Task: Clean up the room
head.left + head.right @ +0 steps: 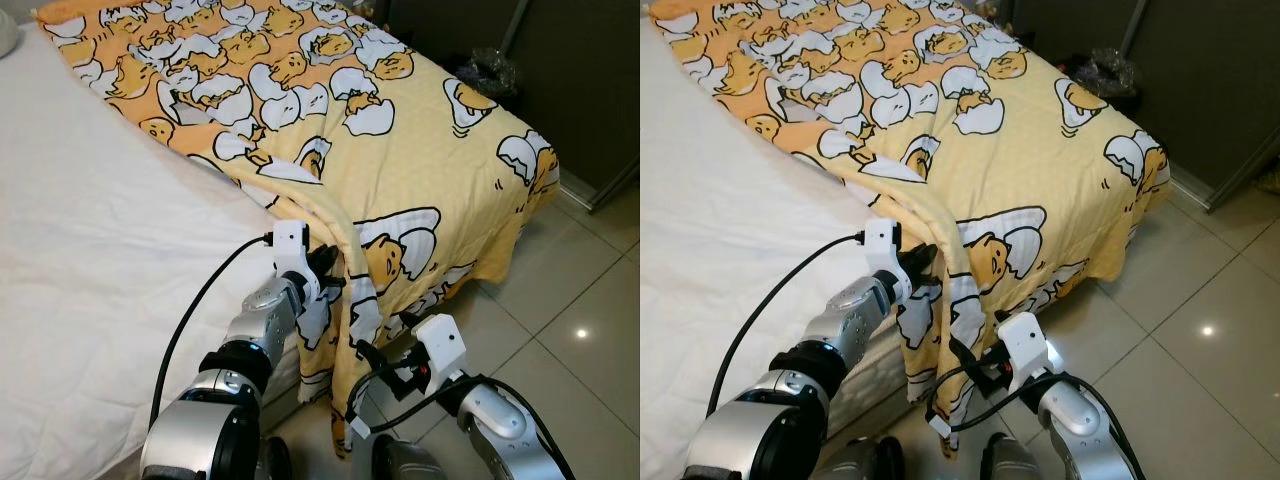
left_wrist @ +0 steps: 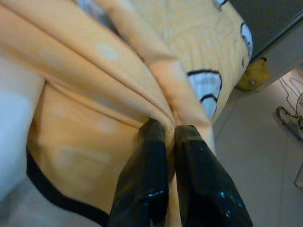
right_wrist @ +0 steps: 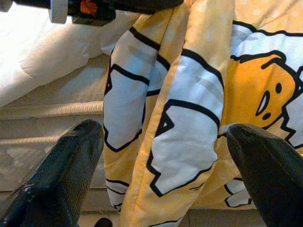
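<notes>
Two silver arms reach toward the near edge of the bed (image 1: 90, 260), where a yellow blanket (image 1: 400, 150) printed with cartoon eggs lies spread over the far half of the white sheet and spills over the bed's corner toward the tiled floor (image 1: 570, 300). The left pincer (image 1: 328, 268) sits at the mattress edge, its two black fingers (image 2: 147, 184) pressed narrowly together on a bunched fold of the blanket, pinching the cloth between them. From that fold, a long drape of the blanket hangs down the side of the mattress. The right pincer (image 3: 163, 156) is lower, just beside that hanging drape, its fingers spread wide on either side of the cloth without gripping it. A dark wardrobe (image 1: 560, 60) stands beyond the foot of the bed.
</notes>
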You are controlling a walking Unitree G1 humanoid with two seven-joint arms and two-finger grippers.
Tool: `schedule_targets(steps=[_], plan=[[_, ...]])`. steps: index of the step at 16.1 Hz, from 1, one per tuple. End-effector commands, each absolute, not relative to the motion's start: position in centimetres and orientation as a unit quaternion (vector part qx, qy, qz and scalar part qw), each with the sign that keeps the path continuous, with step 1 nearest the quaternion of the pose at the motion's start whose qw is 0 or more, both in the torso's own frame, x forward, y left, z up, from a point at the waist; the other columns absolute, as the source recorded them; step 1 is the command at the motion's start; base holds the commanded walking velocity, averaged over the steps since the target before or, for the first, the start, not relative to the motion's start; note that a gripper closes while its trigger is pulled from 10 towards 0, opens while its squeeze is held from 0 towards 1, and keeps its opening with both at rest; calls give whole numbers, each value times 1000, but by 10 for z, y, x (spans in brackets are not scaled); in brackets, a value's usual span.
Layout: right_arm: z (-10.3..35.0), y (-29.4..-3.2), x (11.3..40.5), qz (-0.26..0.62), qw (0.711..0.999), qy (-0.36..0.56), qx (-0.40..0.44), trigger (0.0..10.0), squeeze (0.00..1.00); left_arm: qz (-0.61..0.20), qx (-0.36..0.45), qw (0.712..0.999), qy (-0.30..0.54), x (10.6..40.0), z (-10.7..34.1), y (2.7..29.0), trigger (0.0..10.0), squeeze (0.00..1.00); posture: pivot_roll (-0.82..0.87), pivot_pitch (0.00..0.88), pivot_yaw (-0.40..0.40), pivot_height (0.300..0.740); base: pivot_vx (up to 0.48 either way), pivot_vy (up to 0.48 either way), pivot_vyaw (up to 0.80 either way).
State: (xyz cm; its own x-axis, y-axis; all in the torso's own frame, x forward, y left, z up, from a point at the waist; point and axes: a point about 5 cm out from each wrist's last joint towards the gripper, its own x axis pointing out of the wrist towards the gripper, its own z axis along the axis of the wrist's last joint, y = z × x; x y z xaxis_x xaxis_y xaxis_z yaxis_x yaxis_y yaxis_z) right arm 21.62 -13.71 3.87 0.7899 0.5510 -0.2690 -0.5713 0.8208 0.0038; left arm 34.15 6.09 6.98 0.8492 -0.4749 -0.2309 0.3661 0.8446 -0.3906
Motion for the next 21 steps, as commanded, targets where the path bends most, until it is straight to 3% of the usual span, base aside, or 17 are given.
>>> schedule_targets(steps=[1, 4, 6, 12, 14, 16, 17, 18, 19, 21], plan=[[36, -137, 213, 300, 943, 140, -38, 10000, 0, -263, -148, 943, 142, 338, 75, 46, 0, 0, -251, 148, 47, 731, 0, 0, 0], [35, -136, 213, 302, 942, 140, -39, 10000, 0, -334, -127, 928, 107, 329, 87, 16, 0, 0, -251, 147, 47, 731, 0, 0, 0], [35, -136, 213, 302, 942, 140, -39, 10000, 0, -395, -147, 903, 83, 316, 96, -12, 0, 0, -250, 147, 49, 731, 0, 0, 0], [34, -134, 213, 304, 941, 143, -39, 10000, 0, -504, -136, 851, 57, 288, 107, -51, 0, 0, -246, 147, 54, 731, 0, 0, 0], [33, -134, 213, 305, 941, 145, -39, 10000, 0, -551, -79, 830, 22, 276, 115, -69, 0, 0, -244, 147, 55, 731, 0, 0, 0], [33, -133, 214, 303, 942, 142, -39, 10000, 0, -567, 67, 821, -1, 271, 110, -77, 0, 0, -247, 146, 58, 731, 0, 0, 0], [34, -133, 216, 298, 943, 140, -40, 10000, 0, -536, 150, 831, -6, 279, 103, -69, 6902, 0, -248, 145, 60, 731, 0, 0, 0], [34, -133, 217, 296, 944, 139, -40, 10000, 0, -522, 174, 835, -3, 283, 101, -64, 10000, 0, -247, 144, 61, 731, 0, 0, 0], [34, -134, 217, 293, 945, 139, -41, 10000, 0, -489, 245, 837, -12, 295, 97, -46, 10000, 1000, -244, 144, 62, 731, 0, 0, 0], [33, -134, 216, 293, 945, 140, -41, 10000, 0, -474, 306, 826, -28, 300, 95, -37, 10000, 1000, -243, 144, 62, 731, 0, 0, 0]])
